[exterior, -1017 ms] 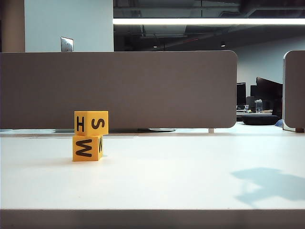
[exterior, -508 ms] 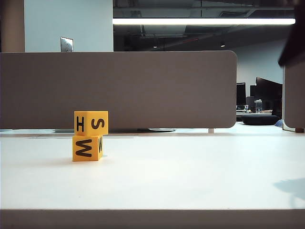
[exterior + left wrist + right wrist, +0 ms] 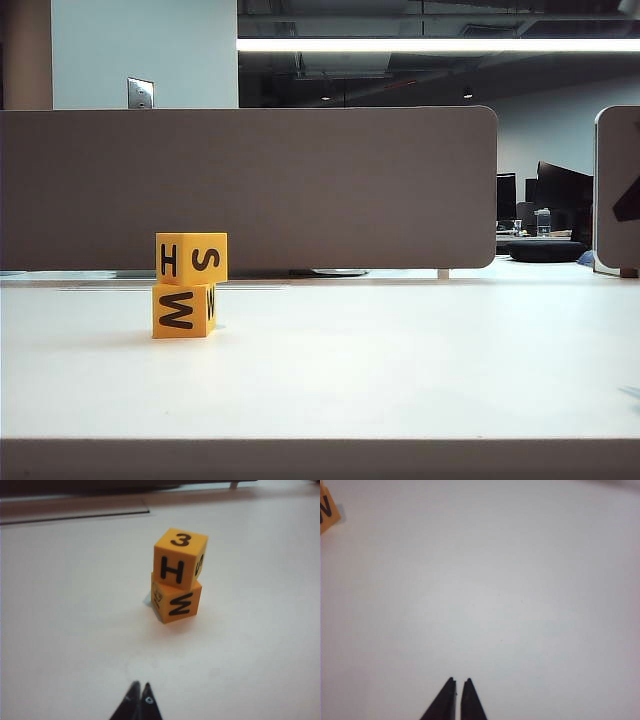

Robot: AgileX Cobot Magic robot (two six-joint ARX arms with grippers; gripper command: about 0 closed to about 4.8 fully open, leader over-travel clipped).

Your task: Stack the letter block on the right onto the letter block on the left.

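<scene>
Yellow cube-shaped H/S letter block is seen stacked on yellow M block on white table. Left end effector and right end effector are closed, empty, apart from the stack. Stacking judged done; only retreat remains.

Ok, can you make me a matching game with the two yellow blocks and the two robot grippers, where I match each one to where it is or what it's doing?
Things:
1. top letter block
2. bottom letter block
3. left gripper
4. right gripper

Places or states:
A. shut, over bare white table, with only a corner of a block in its view
B. sits on the table, shows an M
C. shut, apart from the stack and pointing toward it
D. rests on the other block, shows H, S and 3

Pairs: 1-D, 2-B, 3-C, 4-A
</scene>
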